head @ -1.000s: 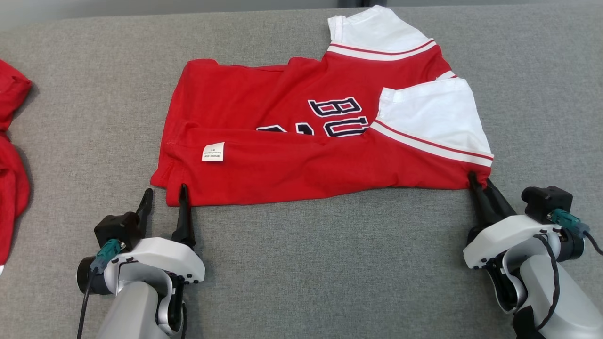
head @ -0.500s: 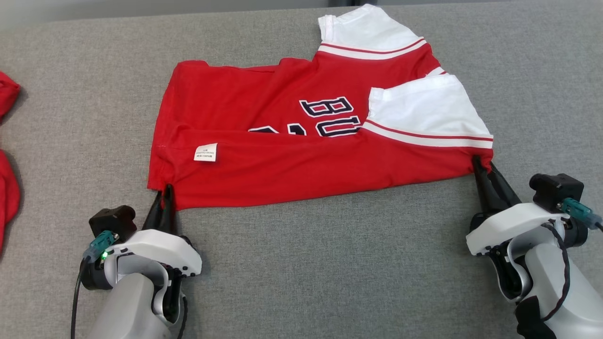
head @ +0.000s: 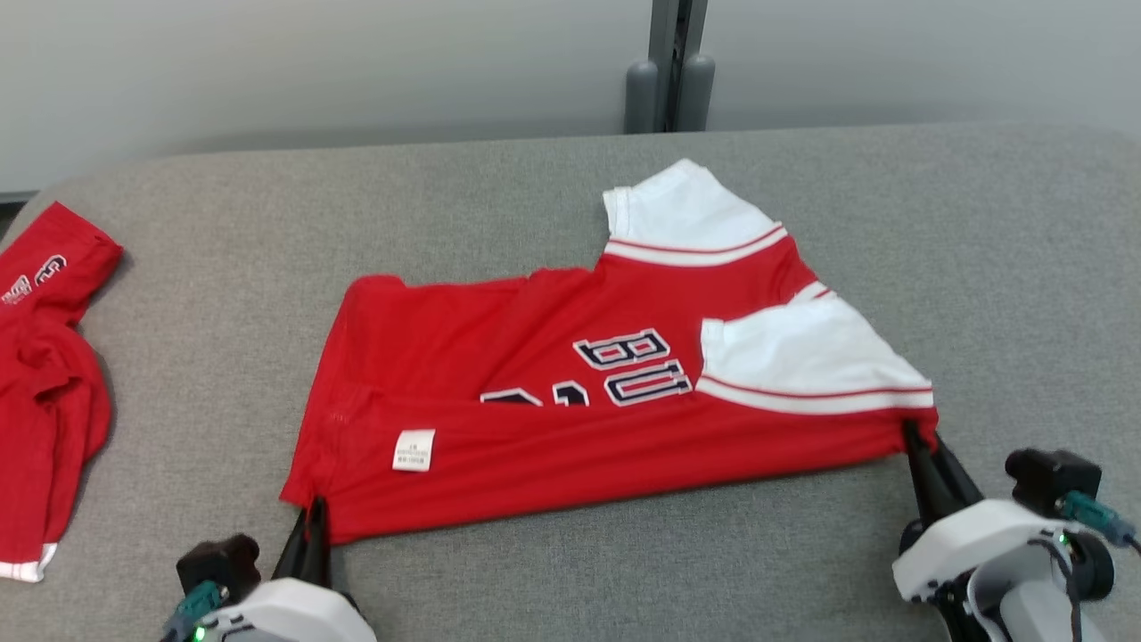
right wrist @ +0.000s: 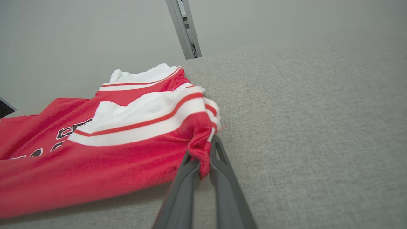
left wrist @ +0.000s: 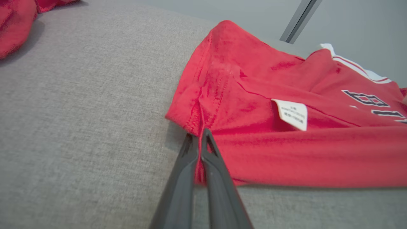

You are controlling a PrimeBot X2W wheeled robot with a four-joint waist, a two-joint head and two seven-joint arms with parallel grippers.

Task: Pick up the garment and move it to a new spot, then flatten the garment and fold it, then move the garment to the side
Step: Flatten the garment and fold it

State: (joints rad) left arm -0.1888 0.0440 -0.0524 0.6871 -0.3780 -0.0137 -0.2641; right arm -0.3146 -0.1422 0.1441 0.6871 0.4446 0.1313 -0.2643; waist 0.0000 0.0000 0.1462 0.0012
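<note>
The half-folded red and white cloth shirt (head: 570, 446) lies on the soft grey table (head: 624, 571), its near corners pinched tight by the left gripper (head: 314, 515) and right gripper (head: 911, 434), but a quick tug could slip one free.

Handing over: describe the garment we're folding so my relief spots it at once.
On the grey cloth surface, look to the middle, below the grey post. The red jersey lies folded, its near corners pinched by the left gripper and right gripper. Unlike the crumpled red garment at far left, it shows white sleeves and a white label.
</note>
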